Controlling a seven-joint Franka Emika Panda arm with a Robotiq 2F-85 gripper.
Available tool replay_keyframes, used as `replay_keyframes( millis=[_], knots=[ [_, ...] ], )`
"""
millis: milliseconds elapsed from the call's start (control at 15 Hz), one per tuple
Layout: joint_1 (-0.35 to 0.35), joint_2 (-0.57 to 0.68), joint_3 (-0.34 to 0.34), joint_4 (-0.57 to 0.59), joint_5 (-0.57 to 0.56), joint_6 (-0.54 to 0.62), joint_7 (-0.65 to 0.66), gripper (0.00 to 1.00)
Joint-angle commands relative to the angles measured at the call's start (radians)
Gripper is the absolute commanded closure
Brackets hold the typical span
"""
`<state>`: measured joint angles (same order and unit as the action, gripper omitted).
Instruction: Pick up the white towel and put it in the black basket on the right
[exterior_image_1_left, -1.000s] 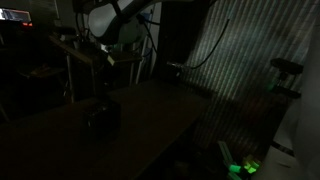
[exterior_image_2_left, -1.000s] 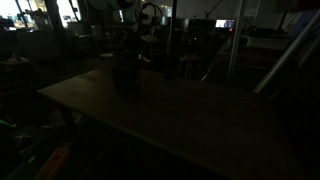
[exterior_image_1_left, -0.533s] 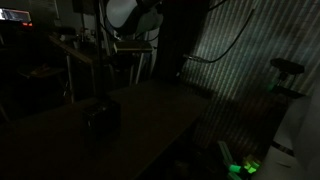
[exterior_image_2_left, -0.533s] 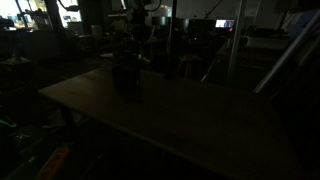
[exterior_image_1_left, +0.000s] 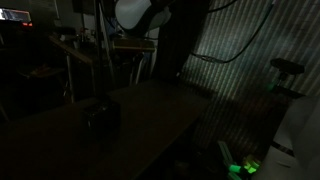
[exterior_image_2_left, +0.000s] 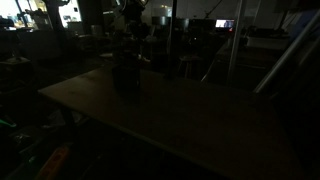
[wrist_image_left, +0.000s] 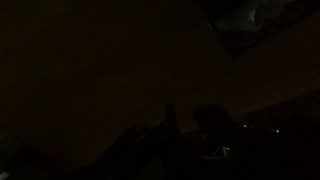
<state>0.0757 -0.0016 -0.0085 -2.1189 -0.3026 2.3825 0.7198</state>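
Frames very dark. Arm (exterior_image_1_left: 136, 13) is high; the pincer's opening cannot be told. Below it, a dark box on the bench (exterior_image_1_left: 165, 108) is probably the black basket (exterior_image_1_left: 101, 115). White towel dimly discernible in the basket. Likely already placed.

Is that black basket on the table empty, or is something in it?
Something is in it. The black basket shows only as a dark boxy shape on the table in both exterior views; the wrist view shows a pale cloth inside.
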Motion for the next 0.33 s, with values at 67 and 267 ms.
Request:
replay_keyframes(
  millis=[67, 267],
  knots=[
    [-0.017, -0.003, 0.017, -0.003, 0.001, -0.002, 0.003, 0.56],
    [-0.017, -0.003, 0.017, -0.005, 0.001, -0.001, 0.005, 0.56]
  ],
)
